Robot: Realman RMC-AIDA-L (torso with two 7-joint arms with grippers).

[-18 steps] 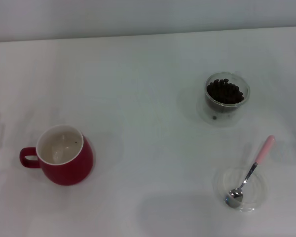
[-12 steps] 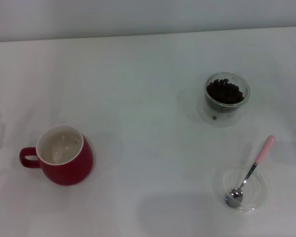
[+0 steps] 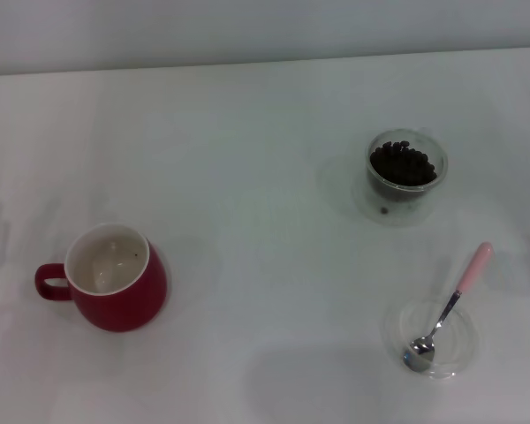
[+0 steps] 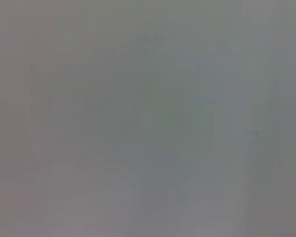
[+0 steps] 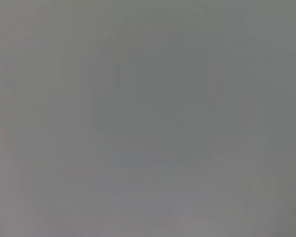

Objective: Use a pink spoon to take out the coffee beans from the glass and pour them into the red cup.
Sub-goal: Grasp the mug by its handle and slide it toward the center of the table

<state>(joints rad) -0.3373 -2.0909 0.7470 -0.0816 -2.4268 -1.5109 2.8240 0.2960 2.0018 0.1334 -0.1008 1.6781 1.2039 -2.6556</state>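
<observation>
Four things sit on the white counter [image 3: 265, 115], and neither gripper shows in the head view; both wrist views give only a blank grey field, so we cannot tell whether either gripper is open or closed.

The spoon [image 3: 446, 309] lies at our right, near the front edge, its metal bowl resting in a shallow clear dish [image 3: 430, 338] and its pink handle angled up and away over the dish's rim. The glass [image 3: 406, 170] stands farther back on the same side, well apart from the spoon, holding the beans [image 3: 404, 163] heaped close to its rim. The cup [image 3: 115, 276] stands far over on our left, upright, its handle pointing outward to the left, its white inside seemingly almost bare.

We judge the task not yet begun: the step in hand is picking up the spoon. The right arm is the natural one for it, being nearest. We should take the pink handle toward its free end, where it clears the dish, closing across its narrow width so the bowl stays level and facing up. The handle is slim and likely slippery, and the dish is light, so a low or skewed approach may push both along the counter. A straight descent and straight lift should serve best.
</observation>
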